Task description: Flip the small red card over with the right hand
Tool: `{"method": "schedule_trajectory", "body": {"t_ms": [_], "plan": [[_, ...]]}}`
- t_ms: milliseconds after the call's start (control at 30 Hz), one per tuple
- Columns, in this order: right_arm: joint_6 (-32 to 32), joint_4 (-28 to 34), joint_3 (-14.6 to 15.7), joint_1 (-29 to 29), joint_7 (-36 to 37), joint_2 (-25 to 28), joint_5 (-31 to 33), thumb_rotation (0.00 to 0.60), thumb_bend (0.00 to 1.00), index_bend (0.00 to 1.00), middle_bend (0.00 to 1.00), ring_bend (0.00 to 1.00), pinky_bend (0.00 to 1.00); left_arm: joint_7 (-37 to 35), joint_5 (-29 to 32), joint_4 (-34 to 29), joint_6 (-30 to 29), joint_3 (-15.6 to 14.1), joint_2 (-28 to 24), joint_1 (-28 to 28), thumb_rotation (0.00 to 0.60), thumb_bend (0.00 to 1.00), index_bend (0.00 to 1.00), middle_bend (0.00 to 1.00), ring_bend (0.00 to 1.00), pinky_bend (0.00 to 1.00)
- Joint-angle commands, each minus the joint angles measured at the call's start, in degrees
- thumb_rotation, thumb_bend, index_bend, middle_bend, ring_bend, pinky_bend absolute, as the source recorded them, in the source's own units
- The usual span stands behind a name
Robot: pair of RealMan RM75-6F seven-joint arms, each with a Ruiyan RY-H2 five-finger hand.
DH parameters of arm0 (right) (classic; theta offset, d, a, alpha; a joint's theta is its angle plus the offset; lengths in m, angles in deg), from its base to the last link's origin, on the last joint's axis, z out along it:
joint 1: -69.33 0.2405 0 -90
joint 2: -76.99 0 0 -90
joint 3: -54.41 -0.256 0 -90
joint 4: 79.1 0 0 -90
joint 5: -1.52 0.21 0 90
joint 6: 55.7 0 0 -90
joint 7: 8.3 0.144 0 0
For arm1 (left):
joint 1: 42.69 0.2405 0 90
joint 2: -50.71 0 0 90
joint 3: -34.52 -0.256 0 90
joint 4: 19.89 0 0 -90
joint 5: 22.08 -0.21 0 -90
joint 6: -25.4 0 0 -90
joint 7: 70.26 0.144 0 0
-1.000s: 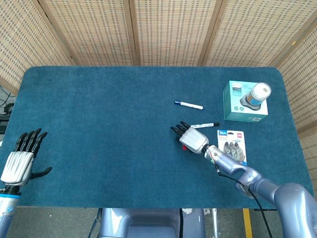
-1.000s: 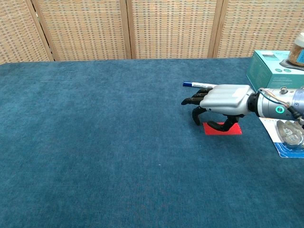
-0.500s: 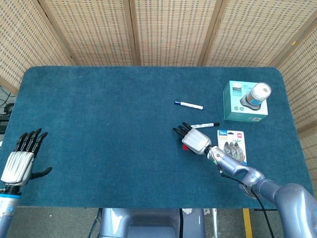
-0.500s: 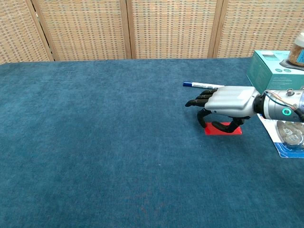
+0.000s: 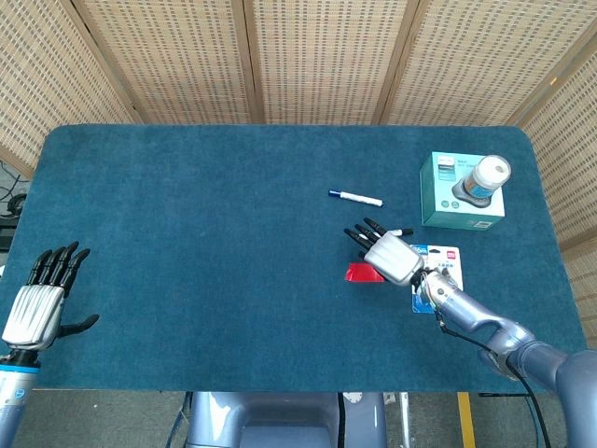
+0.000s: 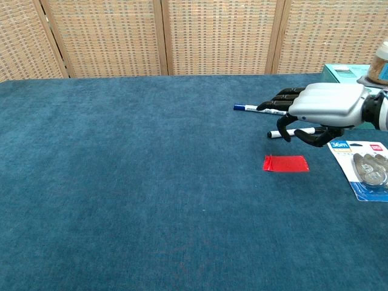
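Raised off the small red card (image 6: 285,163) since a second ago, right hand (image 6: 322,111) hovers at its 1 o'clock, fingers loosely apart, empty; card flat on worktop (image 6: 121,182); risk: thin edge slipping, nearby pens (image 6: 292,131) nudged.

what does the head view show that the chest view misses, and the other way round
Only the head view shows the left hand, open at the table's near left edge, and the whole teal box with the jar on it. Only the chest view shows the right hand raised clear of the red card. Both show that card lying flat, the blue-capped pen, the black-capped pen and the blister pack.
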Motion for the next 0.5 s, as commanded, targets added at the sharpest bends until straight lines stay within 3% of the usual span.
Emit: {"method": "schedule_trajectory", "body": {"t_ms": [33,300,500], "plan": [[-0.91,-0.45,-1.13,0.06,-0.07,-1.07,0.49,0.600,0.48,0.19,0.00,0.00,0.00,-0.05,-0.16,0.01,-0.16,-0.01,0.04,0.02,0.600,0.02,0.00,0.00,0.00,0.00],[0.51,-6.59,-0.17,2.43,2.08,-6.15,-1.44,0.600,0.45,0.21,0.00,0.00,0.00,-0.26,-0.22,0.12,-0.31,0.01,0.01,0.07,0.600,0.02,0.00,0.00,0.00,0.00],[-1.67,-10.43,1.54,3.14,2.41,-8.64,-4.26,0.600,0.41,0.37,0.00,0.00,0.00,-0.57,-0.04,0.08,-0.10,0.07,-0.10,0.00,0.600,0.02,0.00,0.00,0.00,0.00]]}}
